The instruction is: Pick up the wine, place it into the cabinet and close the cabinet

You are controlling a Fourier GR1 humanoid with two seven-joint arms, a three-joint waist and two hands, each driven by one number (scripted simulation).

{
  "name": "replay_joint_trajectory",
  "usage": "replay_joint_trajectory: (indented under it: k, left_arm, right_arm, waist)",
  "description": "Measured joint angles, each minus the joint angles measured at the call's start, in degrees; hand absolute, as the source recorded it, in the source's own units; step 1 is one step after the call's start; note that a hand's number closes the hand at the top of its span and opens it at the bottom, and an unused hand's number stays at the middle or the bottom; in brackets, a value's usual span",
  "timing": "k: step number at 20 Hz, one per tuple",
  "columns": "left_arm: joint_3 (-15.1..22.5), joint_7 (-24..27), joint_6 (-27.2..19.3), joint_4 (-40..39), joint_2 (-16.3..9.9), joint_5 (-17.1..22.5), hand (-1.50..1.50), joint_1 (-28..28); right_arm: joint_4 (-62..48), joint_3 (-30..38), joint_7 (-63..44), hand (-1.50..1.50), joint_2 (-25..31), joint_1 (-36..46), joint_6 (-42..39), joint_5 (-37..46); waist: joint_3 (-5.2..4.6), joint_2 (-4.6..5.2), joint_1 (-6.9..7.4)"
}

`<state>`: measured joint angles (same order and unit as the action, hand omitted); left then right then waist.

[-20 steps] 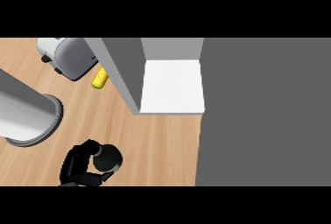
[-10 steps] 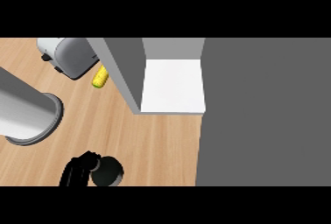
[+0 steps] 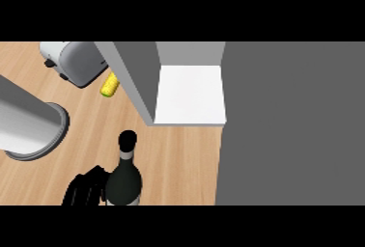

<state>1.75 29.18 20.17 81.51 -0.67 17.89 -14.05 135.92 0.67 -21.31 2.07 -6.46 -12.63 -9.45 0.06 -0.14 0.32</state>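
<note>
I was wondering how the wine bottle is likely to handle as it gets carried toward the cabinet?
The bottle looks rigid, so it should not flex. Its tall body and thin neck suggest that it may tip if set down off-centre. Its dark, smooth-looking surface could be slippery in the hand curled beside it.

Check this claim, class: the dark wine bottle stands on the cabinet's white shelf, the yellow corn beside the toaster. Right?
Not quite. The head view shows the wine bottle held in the hand above the wooden counter, in front of the white shelf; the corn does lie beside the toaster.
</note>
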Motion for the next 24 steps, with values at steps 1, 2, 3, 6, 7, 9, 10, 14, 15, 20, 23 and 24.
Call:
replay_joint_trajectory:
  k: [1, 2, 3, 6, 7, 9, 10, 14, 15, 20, 23, 24]
  left_arm:
    - [0.69, -1.71, -0.65, 2.25, 0.14, 0.68, 1.50, -0.36]
    - [1.43, -3.26, -1.38, 4.09, 0.25, 1.08, 1.50, -0.32]
    - [2.52, -4.63, -2.97, 6.07, 0.33, 1.45, 1.50, -0.18]
    - [4.93, -8.53, -7.15, 11.86, 0.50, 2.54, 1.50, 0.40]
    - [5.69, -9.46, -8.88, 12.99, 0.53, 2.72, 1.50, 1.31]
    - [7.22, -11.06, -12.56, 15.28, 0.57, 2.67, 1.50, 2.50]
    - [7.90, -11.32, -13.65, 15.36, 0.59, 2.71, 1.50, 3.19]
    - [9.54, -15.96, -19.77, 16.92, 0.63, 3.78, 1.50, 8.35]
    - [9.83, -17.62, -21.47, 17.57, 0.63, 3.95, 1.50, 10.00]
    - [12.85, -17.65, -28.74, 13.80, 0.64, 3.36, 1.50, 17.77]
    - [13.42, -17.56, -32.50, 11.58, 0.65, 2.69, 1.50, 22.60]
    - [13.86, -16.78, -33.54, 10.13, 0.65, 2.40, 1.50, 23.83]
  right_arm:
    - [-0.35, 0.16, -0.45, -1.50, 0.01, 0.99, 0.44, -0.04]
    - [0.05, -0.42, -1.10, -1.50, -0.13, 1.24, 0.76, 0.35]
    - [0.52, -1.38, -1.35, -1.50, -0.48, 0.99, 0.99, 1.20]
    - [-1.20, -2.39, 0.41, -1.50, -1.19, 0.56, 0.98, 2.65]
    - [-1.20, -1.71, 0.27, -1.50, -0.85, 0.70, 0.77, 1.82]
    - [-0.94, -2.18, 1.09, -1.50, -1.05, -0.81, 0.28, 2.04]
    - [-1.82, -1.39, 2.15, -1.50, -0.79, -1.04, -0.33, 1.43]
    - [-1.74, 0.89, 1.41, -1.50, 0.19, 0.14, -0.54, -0.96]
    - [-2.26, 1.07, 2.27, -1.50, 0.23, -0.45, -1.11, -1.08]
    - [-3.49, 1.16, 2.01, -1.50, 0.31, 0.98, -0.71, -0.52]
    - [-2.72, 0.77, 1.19, -1.50, 0.30, 1.31, -0.37, -0.12]
    - [-1.66, 0.65, 0.05, -1.50, 0.34, 1.40, -0.01, -0.40]
  waist:
    - [0.00, 0.01, -0.02]
    - [-0.01, 0.03, -0.06]
    - [-0.02, 0.03, -0.10]
    - [-0.03, 0.05, -0.16]
    - [-0.03, 0.07, -0.20]
    - [-0.04, 0.07, -0.29]
    - [-0.04, 0.07, -0.32]
    - [-0.04, 0.11, -0.41]
    - [-0.05, 0.10, -0.45]
    - [-0.05, 0.13, -0.57]
    - [-0.05, 0.14, -0.62]
    - [-0.05, 0.14, -0.65]
